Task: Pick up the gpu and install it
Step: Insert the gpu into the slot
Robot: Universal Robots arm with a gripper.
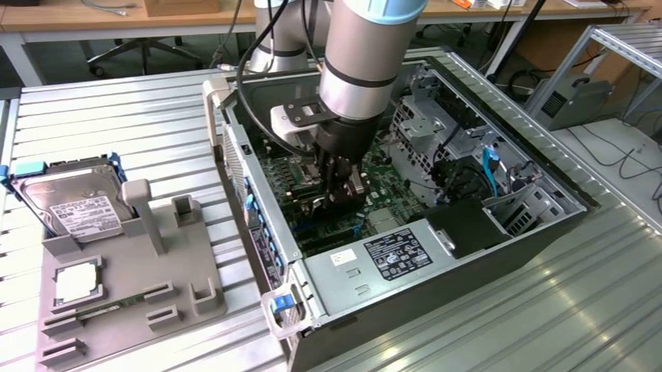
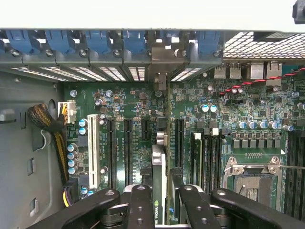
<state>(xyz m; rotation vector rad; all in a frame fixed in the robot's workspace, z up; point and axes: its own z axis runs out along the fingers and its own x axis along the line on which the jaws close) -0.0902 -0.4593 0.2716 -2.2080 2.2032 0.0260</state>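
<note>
End effector: nearest the wrist camera, black fingers pressed against both faces of the gpu, pinching it edge-on.
Gpu: held upright between the fingers, thin card seen from its upper edge, green logo on the near end, lower edge down among the motherboard slots, in line with a silver bracket opening at the rear wall; whether fully seated, cannot tell.
Gpu, exterior view: dark card under the end effector, deep inside the open computer case.
Expansion slots: long black slots running parallel to the card, one white slot beside them.
Motherboard: green, crowded with capacitors and small chips.
CPU socket: silver frame, beside the RAM slots, on the far side of the card from the white slot.
Blue clips: row along the rear wall of the case, above the vented slot covers.
Cable bundle: braided black sleeve with yellow wires, near the case wall.
Arm: grey cylinder reaching straight down into the case.
Computer case: lying on its side, side panel off, on the ribbed metal tabletop.
Grey fixture: on the tabletop at the exterior view's left, well apart from the case.
Hard drive: silver with white label, standing tilted in the fixture.
CPU chip: lying flat in a recess of the fixture, just below the hard drive.
</note>
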